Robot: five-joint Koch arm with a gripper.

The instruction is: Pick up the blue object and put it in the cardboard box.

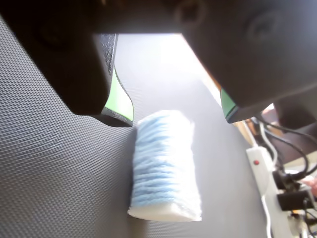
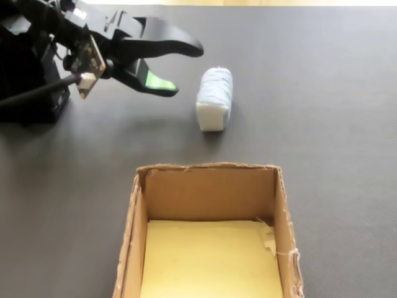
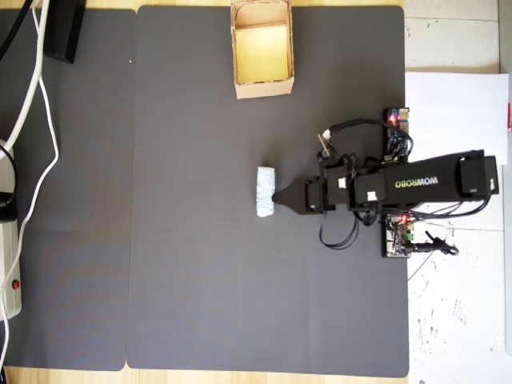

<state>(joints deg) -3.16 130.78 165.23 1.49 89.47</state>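
The blue object (image 1: 166,166) is a pale blue-white striped roll lying on the dark mat, just below and between my gripper's green-padded fingertips in the wrist view. My gripper (image 1: 176,118) is open and holds nothing. In the fixed view the gripper (image 2: 186,70) hangs just left of the roll (image 2: 215,96), not touching it, with its jaws spread one above the other. The cardboard box (image 2: 208,171) stands nearer the camera, open-topped, with nothing on its yellowish floor. From overhead, the gripper tip (image 3: 278,196) points at the roll (image 3: 265,192), and the box (image 3: 264,86) is at the top.
A dark textured mat (image 3: 200,280) covers most of the table. A white power strip with cables (image 3: 8,264) lies at the left edge overhead and shows at the right of the wrist view (image 1: 262,173). Circuit boards and wires (image 3: 396,236) sit by the arm's base.
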